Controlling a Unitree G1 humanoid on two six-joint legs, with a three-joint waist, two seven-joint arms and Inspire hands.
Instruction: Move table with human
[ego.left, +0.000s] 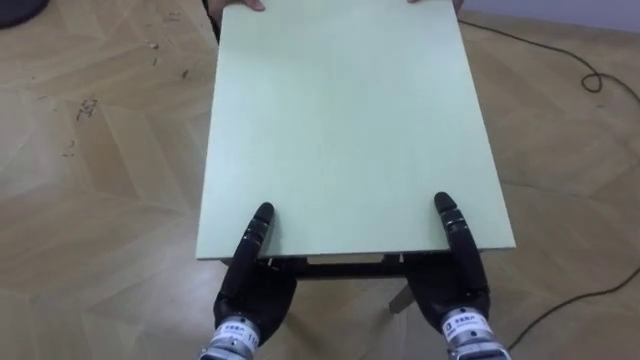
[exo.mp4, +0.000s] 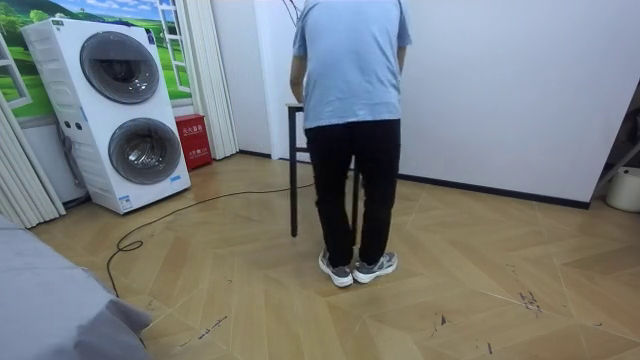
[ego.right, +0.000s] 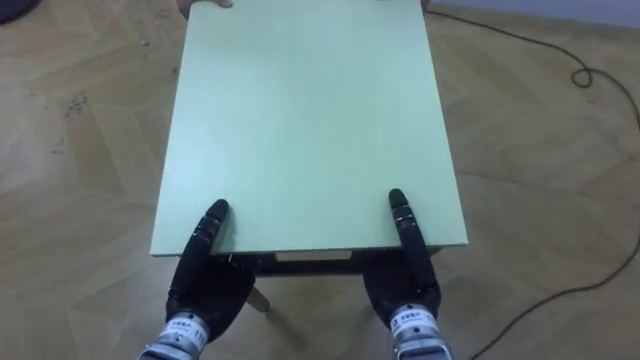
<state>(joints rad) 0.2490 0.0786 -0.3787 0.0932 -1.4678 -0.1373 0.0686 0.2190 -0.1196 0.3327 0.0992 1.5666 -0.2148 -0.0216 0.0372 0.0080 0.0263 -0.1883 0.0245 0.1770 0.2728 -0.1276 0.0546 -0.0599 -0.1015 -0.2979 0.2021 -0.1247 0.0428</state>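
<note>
"Where's the table (ego.left: 340, 120)?"

"Between the robot and the person (exo.mp4: 350, 130), who holds its far edge to share the load."

"And the robot?"

"Left hand (ego.left: 255, 290) and right hand (ego.left: 450, 295) are at the near edge, one by each corner, for balance. Each has a thumb flat on top. I cannot tell the grip beneath."

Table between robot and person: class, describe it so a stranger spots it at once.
By the white wall, toward the room view's right of the stacked washing machines, a person stands at the table. Its pale green rectangular top sits on dark legs, the robot's left hand and right hand at the near edge. Unlike the white machines, it is flat-topped and thin-legged.
</note>
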